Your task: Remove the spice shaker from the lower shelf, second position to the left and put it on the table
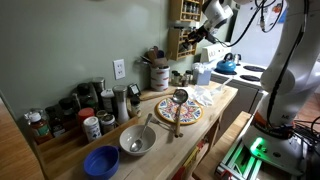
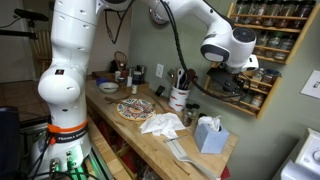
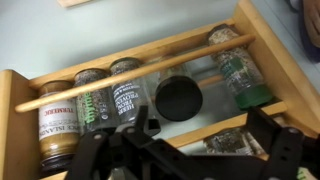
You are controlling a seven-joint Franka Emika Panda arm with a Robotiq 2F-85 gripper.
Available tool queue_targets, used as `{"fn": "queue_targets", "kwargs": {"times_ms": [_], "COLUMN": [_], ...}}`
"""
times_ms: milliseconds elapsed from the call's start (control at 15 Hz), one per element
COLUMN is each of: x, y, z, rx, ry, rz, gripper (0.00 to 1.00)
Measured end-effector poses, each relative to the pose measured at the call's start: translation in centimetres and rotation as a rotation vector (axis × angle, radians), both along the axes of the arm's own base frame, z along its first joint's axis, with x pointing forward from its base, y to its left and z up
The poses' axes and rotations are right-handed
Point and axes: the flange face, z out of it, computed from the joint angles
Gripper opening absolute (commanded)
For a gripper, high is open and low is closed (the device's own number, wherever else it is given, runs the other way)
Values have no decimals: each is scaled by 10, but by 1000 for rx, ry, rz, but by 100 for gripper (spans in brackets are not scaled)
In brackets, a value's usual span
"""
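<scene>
hand (image 3: 205, 138) open, empty, facing lower shelf (image 3: 280, 105) | spice shaker (image 3: 95, 105) second from left, behind rail (image 3: 170, 62), packed against neighbours | risk: we judge hand sits nearer dark-lidded jar (image 3: 180, 98), so wrong grab; fingers could topple neighbours; rail could snag pull-out toward worktop (image 1: 190, 132)

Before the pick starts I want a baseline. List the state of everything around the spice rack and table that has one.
gripper: open, empty, facing the rack.
rack shelf: rail in place, row of jars behind it.
green-lidded jar: capped, behind the rail.
ladle: lying across the plate.
tissue box: open, tissue sticking up.
white cloth: crumpled on the table.
</scene>
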Motion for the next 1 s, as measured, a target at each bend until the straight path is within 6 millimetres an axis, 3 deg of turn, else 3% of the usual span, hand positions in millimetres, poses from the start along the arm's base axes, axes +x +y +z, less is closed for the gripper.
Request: {"fn": "queue_targets", "kwargs": {"times_ms": [467,1000], "x": [6,20], "y": [1,-1], "z": [-18,-25], "rx": [-97,-166], "ry": [-28,-43], "rz": [112,180], "gripper": [100,100]}}
